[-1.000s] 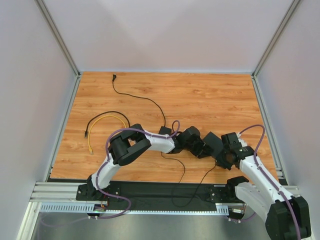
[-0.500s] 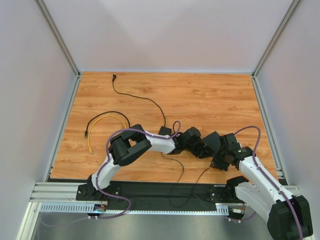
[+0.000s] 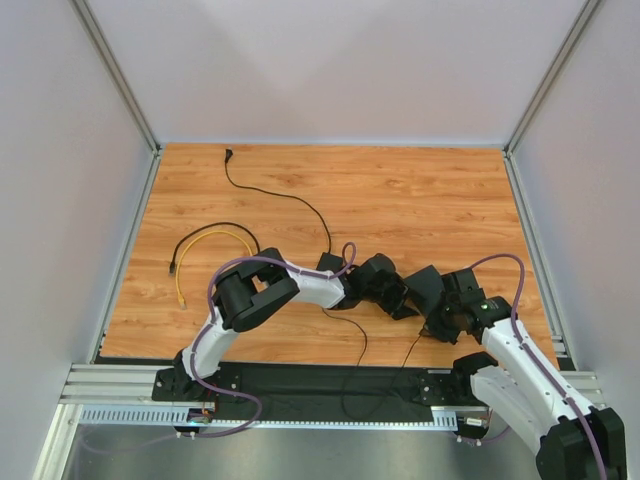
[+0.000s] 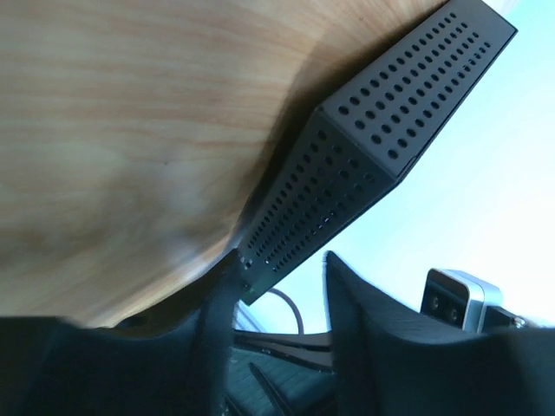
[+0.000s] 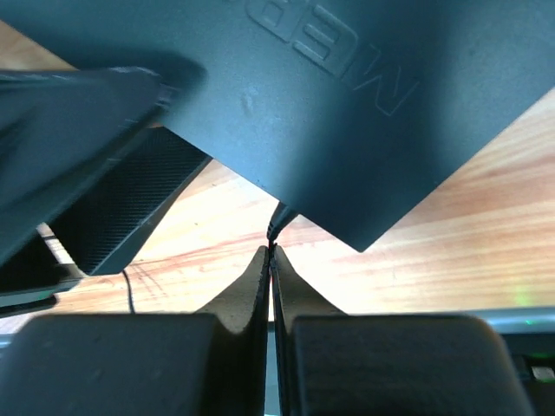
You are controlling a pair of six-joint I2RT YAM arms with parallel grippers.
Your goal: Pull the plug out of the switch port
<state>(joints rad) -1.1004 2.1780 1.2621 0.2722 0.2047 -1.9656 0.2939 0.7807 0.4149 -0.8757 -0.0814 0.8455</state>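
Far table open; yellow cable clutters left.

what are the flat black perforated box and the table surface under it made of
The flat matte-black box looks like painted sheet metal: crisp folded edges and rows of punched vent holes, though hard plastic is possible. The table surface looks like wood-grain laminate or varnished wood, smooth with printed-looking grain.

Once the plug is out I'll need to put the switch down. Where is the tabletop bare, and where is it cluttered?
Bare wood: the far right quarter of the table, beyond both arms, and the far left corner left of the black cable. Crowded: the near middle, where the left pincer and right pincer meet at the switch, and mid-left around the yellow cable.
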